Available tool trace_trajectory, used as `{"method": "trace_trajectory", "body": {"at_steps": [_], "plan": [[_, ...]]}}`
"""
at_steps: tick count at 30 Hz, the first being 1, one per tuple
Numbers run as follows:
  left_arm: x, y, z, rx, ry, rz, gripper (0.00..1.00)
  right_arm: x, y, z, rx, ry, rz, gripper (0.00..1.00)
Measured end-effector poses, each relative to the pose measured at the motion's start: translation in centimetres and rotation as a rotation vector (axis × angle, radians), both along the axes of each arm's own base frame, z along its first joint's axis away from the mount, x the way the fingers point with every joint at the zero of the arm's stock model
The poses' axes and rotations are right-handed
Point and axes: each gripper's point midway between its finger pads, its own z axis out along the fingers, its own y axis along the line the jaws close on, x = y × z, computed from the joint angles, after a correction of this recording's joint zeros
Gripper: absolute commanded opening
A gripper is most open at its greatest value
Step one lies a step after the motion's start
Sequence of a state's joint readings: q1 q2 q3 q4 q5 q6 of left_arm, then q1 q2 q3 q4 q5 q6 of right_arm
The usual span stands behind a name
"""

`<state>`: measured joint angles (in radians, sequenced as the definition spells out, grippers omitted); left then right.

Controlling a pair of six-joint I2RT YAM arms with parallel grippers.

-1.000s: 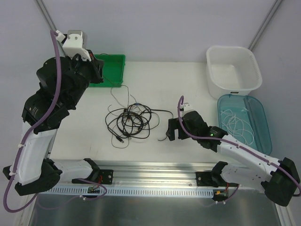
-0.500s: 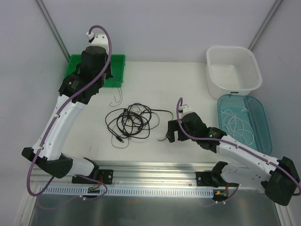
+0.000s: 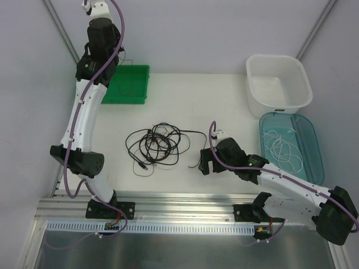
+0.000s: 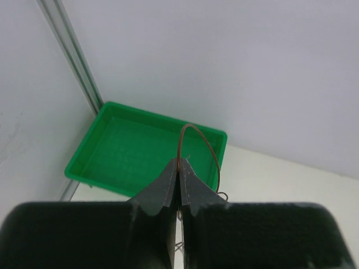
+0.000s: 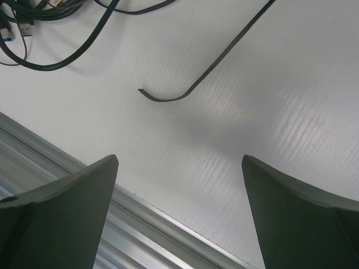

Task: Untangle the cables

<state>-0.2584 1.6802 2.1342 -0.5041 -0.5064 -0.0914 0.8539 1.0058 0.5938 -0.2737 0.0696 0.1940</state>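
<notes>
You get bright, even light from above. The cables [image 3: 154, 145] cast only faint, soft shadows on the white table [image 3: 224, 95]. In your right wrist view the table shows a mild sheen, and the right gripper [image 5: 179, 162] looks dark and blurred up close.

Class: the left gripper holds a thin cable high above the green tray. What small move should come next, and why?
Probably lower the left gripper and open it over the green tray: it is shut on the thin brown cable, which hangs over the tray, apparently clear of the black tangle.
</notes>
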Motion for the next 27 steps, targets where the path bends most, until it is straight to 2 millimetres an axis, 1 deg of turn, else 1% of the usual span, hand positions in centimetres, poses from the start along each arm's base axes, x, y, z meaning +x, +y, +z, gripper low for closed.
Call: {"method": "trace_trajectory", "body": {"at_steps": [2,3,5,6,8,10,12,15,16,18,20,22,23,25,26,27], "plan": [[2.4,1.0,0.3,-0.004,-0.024,0.030,0.00,-0.1,0.1,0.1,0.006,-0.002,0.006,0.97],[3.5,1.6,0.1,-0.005,-0.030,0.046,0.00,-0.1,0.1,0.2,0.007,-0.004,0.007,0.97],[5.9,2.9,-0.8,-0.008,-0.036,0.079,0.01,-0.1,0.1,0.3,0.009,-0.007,0.009,0.97],[6.8,3.5,-1.4,-0.007,-0.034,0.091,0.02,-0.1,0.1,0.3,0.008,-0.009,0.011,0.97],[9.0,5.0,-3.7,-0.007,-0.017,0.125,0.02,-0.1,0.1,0.3,0.004,-0.010,0.015,0.97],[11.0,6.4,-5.6,-0.011,-0.013,0.153,0.05,0.0,0.1,0.2,-0.005,-0.008,0.018,0.97],[13.2,7.8,-8.0,-0.023,-0.010,0.172,0.07,0.1,0.2,0.1,-0.015,-0.002,0.021,0.97],[16.4,9.8,-12.4,-0.036,0.008,0.197,0.06,0.1,0.2,-0.4,-0.033,0.014,0.022,0.97],[17.0,10.1,-13.8,-0.041,0.021,0.197,0.07,0.1,0.1,-0.5,-0.039,0.018,0.022,0.97],[18.3,11.2,-17.2,-0.059,0.057,0.213,0.08,0.0,0.1,-0.9,-0.051,0.029,0.022,0.97],[18.8,12.2,-20.4,-0.077,0.102,0.224,0.21,-0.1,0.0,-1.2,-0.062,0.039,0.022,0.97],[18.7,13.1,-23.0,-0.097,0.142,0.245,0.36,0.0,0.1,-1.5,-0.070,0.048,0.022,0.97],[18.6,13.4,-23.6,-0.112,0.149,0.255,0.45,0.0,0.1,-1.5,-0.072,0.051,0.021,0.97],[18.1,14.3,-25.4,-0.143,0.171,0.278,0.51,0.1,0.2,-1.6,-0.073,0.056,0.021,0.97],[17.8,14.7,-26.3,-0.166,0.180,0.282,0.59,0.0,0.3,-1.6,-0.073,0.057,0.022,0.97],[17.5,14.8,-27.0,-0.177,0.194,0.283,0.63,0.0,0.3,-1.6,-0.073,0.059,0.022,0.97]]}}
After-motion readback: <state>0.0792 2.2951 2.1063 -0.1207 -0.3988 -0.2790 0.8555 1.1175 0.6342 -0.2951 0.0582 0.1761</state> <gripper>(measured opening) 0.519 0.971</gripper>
